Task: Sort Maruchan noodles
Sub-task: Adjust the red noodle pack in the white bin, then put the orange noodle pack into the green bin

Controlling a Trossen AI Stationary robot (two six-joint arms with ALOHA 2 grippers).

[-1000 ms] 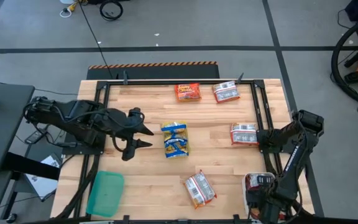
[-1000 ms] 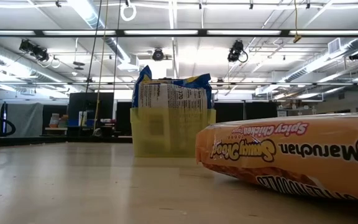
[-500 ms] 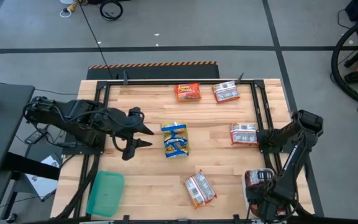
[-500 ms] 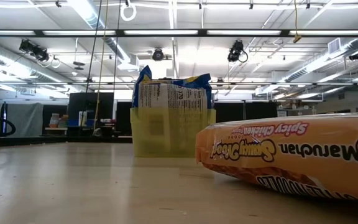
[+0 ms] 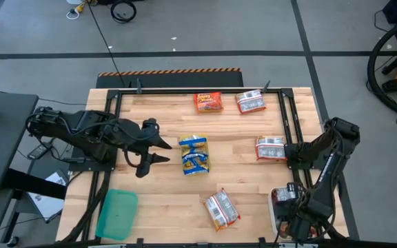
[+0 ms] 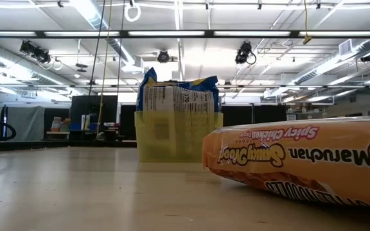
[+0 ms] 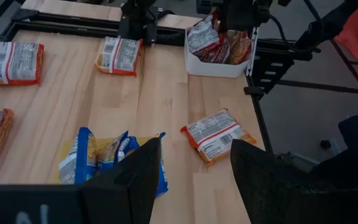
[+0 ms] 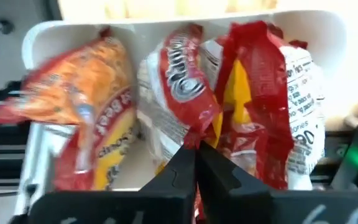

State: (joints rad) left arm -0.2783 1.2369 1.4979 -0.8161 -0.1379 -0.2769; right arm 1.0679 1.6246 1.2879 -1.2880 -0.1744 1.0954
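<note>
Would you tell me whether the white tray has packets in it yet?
Yes: the white tray holds several packets standing on edge.

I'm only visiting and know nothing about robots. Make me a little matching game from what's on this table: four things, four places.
Things:
1. green tray
2. blue-and-yellow packets
3. orange packet
4. white bin

Places:
A. far edge of the table
B. middle of the table, in a yellow tray
C. near corner on the left arm's side
D. under the right pincer, holding packets

Pairs: 1-C, 2-B, 3-A, 4-D
</note>
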